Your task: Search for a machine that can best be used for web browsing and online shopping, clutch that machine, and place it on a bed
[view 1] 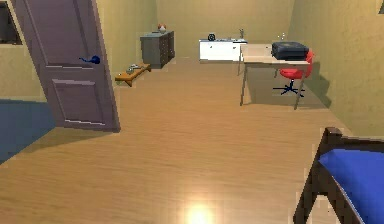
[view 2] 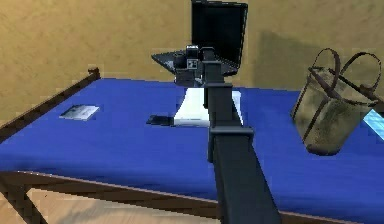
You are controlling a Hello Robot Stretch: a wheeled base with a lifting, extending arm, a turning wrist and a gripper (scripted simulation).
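My pincer (view 2: 186,63) stood at the end of my dark square arm (view 2: 236,160), which reached across the bed with the blue mattress and dark wooden frame (view 2: 110,150) toward its far edge. At the pincer's far end hung the black laptop with its lid raised (view 2: 220,30). Its flat base seemed clear of the mattress, so I judged that I was holding it; how my fingers stood around it I could not tell. I held it over the middle of the far edge because this mattress was the place where the task wanted it to lie. Just below it lay a white flat rectangular thing (view 2: 193,108), which was a reason for care: put down there, the laptop could rest half on it and stand tilted. A small dark flat thing (view 2: 160,120) lay just beside the white one. A grey flat card-like thing (view 2: 80,112) lay near the bed's end at the arm side view's left, and a brown woven basket with two handles (view 2: 335,100) stood near the opposite end. In my judgement the search and the grasp were done, and only the lowering and letting go were left.
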